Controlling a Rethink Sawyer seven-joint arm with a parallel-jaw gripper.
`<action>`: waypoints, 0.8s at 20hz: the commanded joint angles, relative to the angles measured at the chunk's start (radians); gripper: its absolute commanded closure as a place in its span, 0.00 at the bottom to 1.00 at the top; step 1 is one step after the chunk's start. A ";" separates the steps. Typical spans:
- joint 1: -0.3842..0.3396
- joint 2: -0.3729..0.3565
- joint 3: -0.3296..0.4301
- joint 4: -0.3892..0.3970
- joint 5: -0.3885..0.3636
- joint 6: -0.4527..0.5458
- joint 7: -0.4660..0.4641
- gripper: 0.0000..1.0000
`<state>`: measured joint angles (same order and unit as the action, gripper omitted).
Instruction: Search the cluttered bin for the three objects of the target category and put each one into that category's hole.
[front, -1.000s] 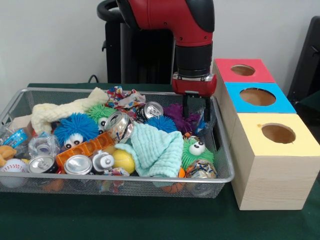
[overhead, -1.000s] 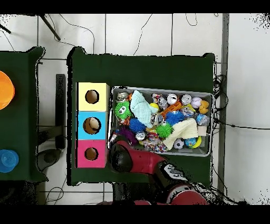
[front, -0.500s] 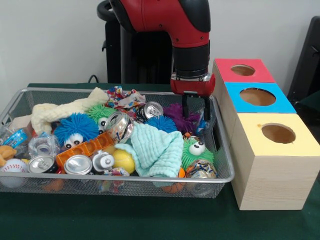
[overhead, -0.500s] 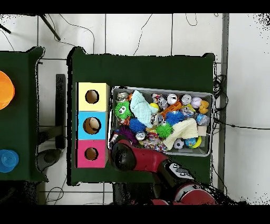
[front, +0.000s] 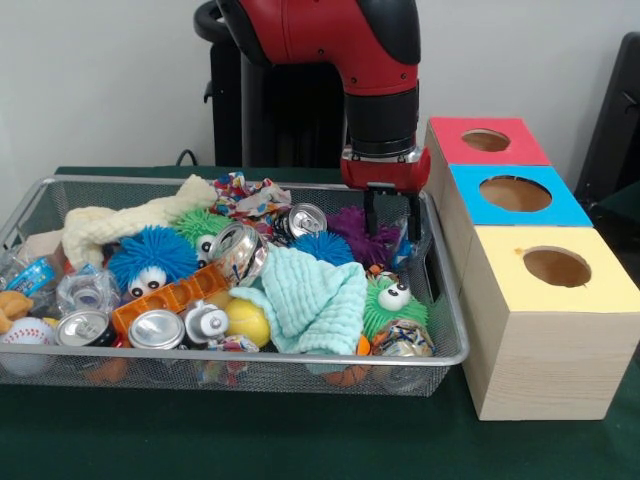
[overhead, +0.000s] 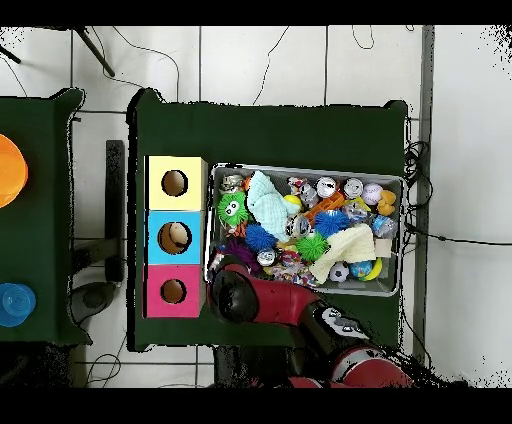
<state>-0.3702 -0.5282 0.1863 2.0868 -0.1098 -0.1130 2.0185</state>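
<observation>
My gripper (front: 390, 216) hangs open over the far right corner of the wire bin (front: 452, 330), nothing between its fingers (front: 369, 213). Its tips are just above a purple fuzzy toy (front: 350, 228). Close by lie a small blue fuzzy ball (front: 322, 246), a green fuzzy toy with eyes (front: 392, 300) and a mint cloth (front: 315, 295). Several drink cans (front: 156, 328) are scattered in the bin. To the right stand three boxes with round holes: red (front: 487, 140), blue (front: 515, 193), yellow (front: 556, 267). In the overhead view the arm (overhead: 235, 293) hides the gripper.
The bin also holds a large blue fuzzy toy (front: 150, 255), a cream cloth (front: 130, 220), a yellow ball (front: 247, 322), a baseball (front: 25, 335) and an orange block (front: 170, 297). Something pale shows inside the blue box's hole (overhead: 175, 237).
The wrist has stayed in place over the purple toy. The objects in the bin have not moved.
</observation>
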 joint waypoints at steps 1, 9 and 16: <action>-0.007 0.050 0.099 -0.067 -0.052 0.121 0.025 0.00; -0.005 0.000 0.099 -0.085 -0.044 0.216 -0.006 0.00; -0.027 -0.043 0.123 -0.051 -0.100 0.221 -0.029 0.00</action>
<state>-0.3782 -0.5642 0.2010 2.0801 -0.1463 -0.0194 2.0185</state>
